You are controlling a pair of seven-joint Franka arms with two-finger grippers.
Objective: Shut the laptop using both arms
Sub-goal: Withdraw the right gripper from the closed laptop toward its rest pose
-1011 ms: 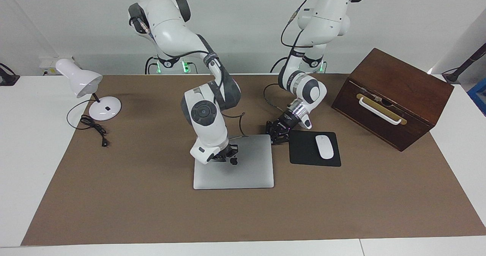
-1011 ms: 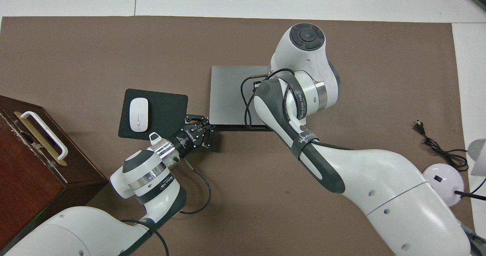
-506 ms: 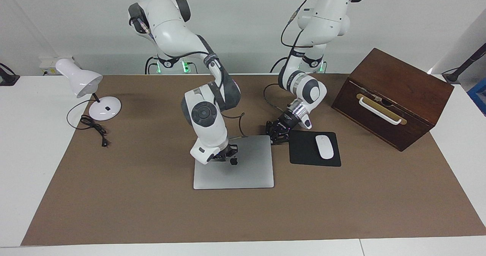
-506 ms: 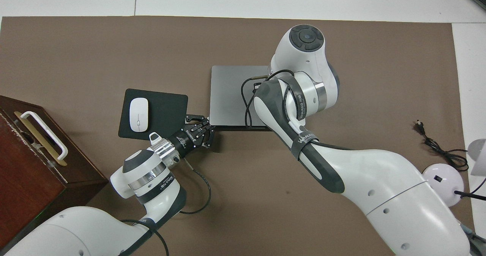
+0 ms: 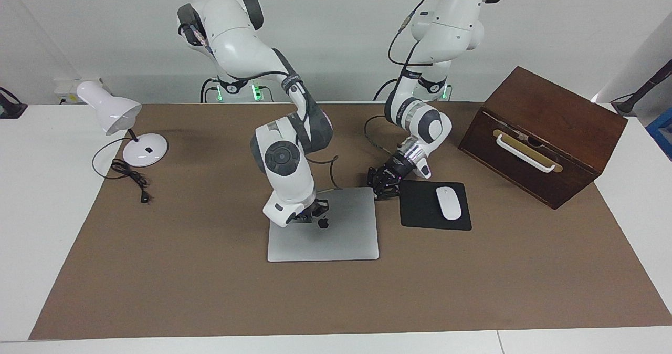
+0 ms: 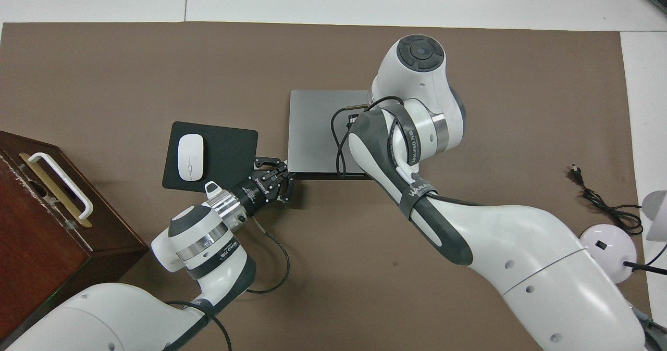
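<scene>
Facing view, read from the lamp end. You see the lamp point(image 5: 118, 125) at the mat's point(image 5: 210, 291) corner nearest the right arm point(image 5: 252, 54), its cord point(image 5: 128, 175) trailing onto the mat. At mid-mat lies the laptop point(image 5: 341, 238), lid down and flat, logo up. The right gripper point(image 5: 310, 216) points down at the lid beside the logo, fingers pinched together and holding nothing; you cannot tell whether it touches the lid. The left gripper point(image 5: 382, 188) sits low at the laptop's corner nearest the left arm point(image 5: 436, 28), fingers likewise drawn together and empty. Just beside the laptop lies the pad point(image 5: 420, 212), carrying the mouse point(image 5: 448, 202). The wooden box point(image 5: 543, 133) stands at the mat's corner nearest the left arm.
</scene>
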